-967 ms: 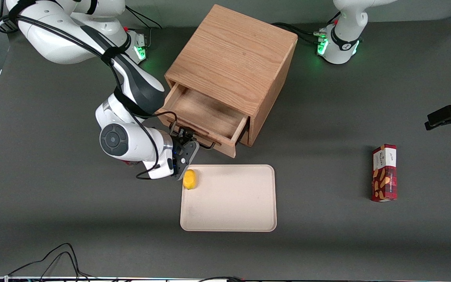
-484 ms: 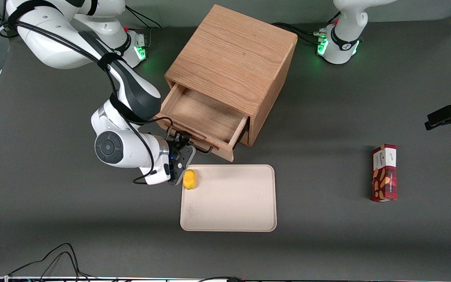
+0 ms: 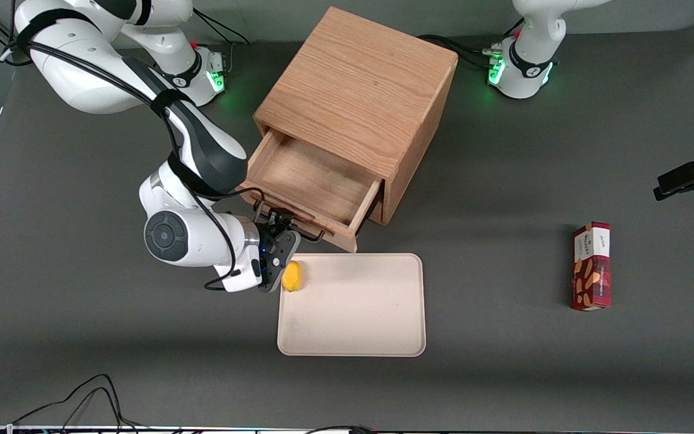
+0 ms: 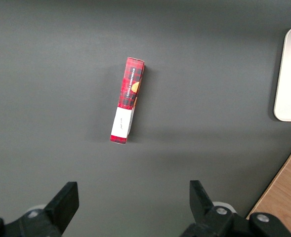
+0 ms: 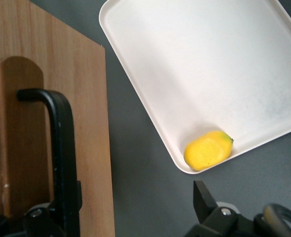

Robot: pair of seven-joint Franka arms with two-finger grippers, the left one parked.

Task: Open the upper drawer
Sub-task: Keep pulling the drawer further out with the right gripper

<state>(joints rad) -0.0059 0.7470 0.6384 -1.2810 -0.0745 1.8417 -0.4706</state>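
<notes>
My hand (image 3: 279,232) sits at the front of the upper drawer (image 3: 314,184), fingers spread apart, one either side of the black handle (image 5: 61,153); I can't tell if a pad touches the bar. Upper drawer is pulled well out of the wooden cabinet (image 3: 359,90), bare tray floor showing, drawer front close to the beige tray (image 3: 353,304). Yellow fruit-like piece (image 3: 291,275) lies in the tray's corner nearest my hand, against the rim. Tray sits on the desk (image 3: 82,337), nearer the front camera than the cabinet. Red snack box (image 3: 591,266) lies flat on the desk toward the parked arm's end, well apart from tray and cabinet.
</notes>
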